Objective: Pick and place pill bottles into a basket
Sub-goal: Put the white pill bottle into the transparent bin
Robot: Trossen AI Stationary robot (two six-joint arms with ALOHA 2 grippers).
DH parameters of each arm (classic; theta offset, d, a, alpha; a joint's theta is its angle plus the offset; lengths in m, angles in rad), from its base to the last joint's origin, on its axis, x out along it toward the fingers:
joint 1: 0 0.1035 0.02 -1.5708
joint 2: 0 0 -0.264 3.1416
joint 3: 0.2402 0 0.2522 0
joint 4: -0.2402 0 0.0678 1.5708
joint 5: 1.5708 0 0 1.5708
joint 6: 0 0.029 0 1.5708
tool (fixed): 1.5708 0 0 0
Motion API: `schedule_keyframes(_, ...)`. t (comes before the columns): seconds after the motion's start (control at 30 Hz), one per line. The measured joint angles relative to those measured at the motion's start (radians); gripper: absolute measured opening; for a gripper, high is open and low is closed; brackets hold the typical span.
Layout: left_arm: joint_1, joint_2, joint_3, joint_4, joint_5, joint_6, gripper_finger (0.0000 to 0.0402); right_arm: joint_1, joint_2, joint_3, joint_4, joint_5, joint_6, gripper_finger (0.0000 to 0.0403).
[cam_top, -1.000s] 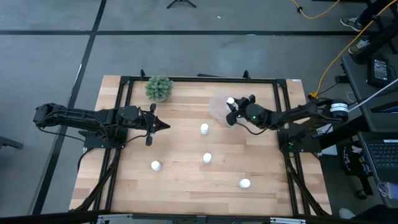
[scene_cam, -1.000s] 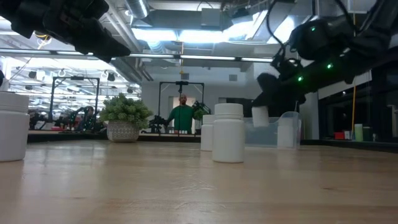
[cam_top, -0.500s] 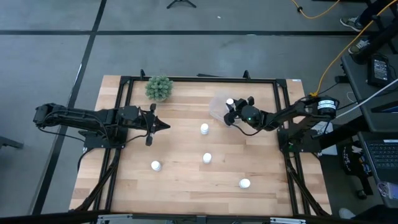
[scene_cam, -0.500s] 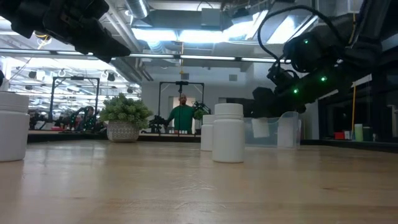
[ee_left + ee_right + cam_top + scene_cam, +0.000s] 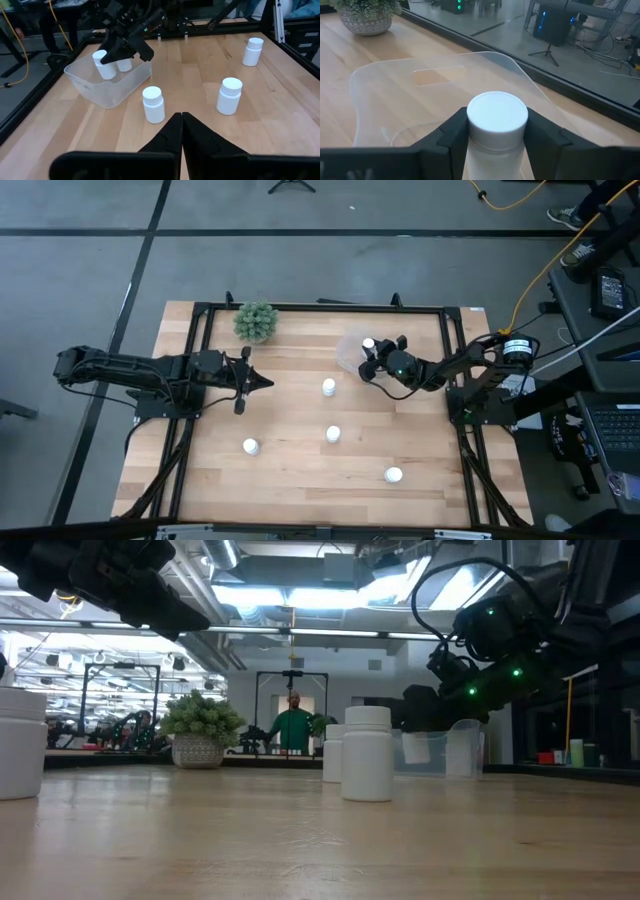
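The wooden table [image 5: 300, 420] is carrying the same layout as a second ago: four loose bottles are standing exactly where they were, and the potted plant [image 5: 256, 321] is sitting unmoved at the far left corner. The left arm is lying motionless over the table's left side, its gripper [image 5: 181, 119] pinched fully together and holding nothing.

The one change is on the right. The right gripper [image 5: 373, 356] is now reaching further over the basket [image 5: 107, 92] and sitting lower than before, so the bottle in its grasp [image 5: 496, 125] is now standing down inside the basket rather than hanging above its rim. The fingers [image 5: 457, 131] are clamping the bottle on both sides, just below its cap.

The basket is a clear, shallow, round-cornered tray lying near the middle of the table's far edge. A second bottle [image 5: 124, 64] is standing in it just beside the held one. Each bottle is a small white cylinder with a round white cap.
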Motion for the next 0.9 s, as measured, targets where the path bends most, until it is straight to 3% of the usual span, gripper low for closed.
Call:
schedule_keyframes(0.23,0.0,0.0,0.0,0.0,0.0,0.0,0.0007,0.0,0.0,0.0,0.0,0.0,0.0,0.0187)
schedule_keyframes(0.9,0.0,0.0,0.0,0.0,0.0,-0.008,0.0002,0.0,0.0,-0.001,0.0,0.0,-0.003,0.0193)
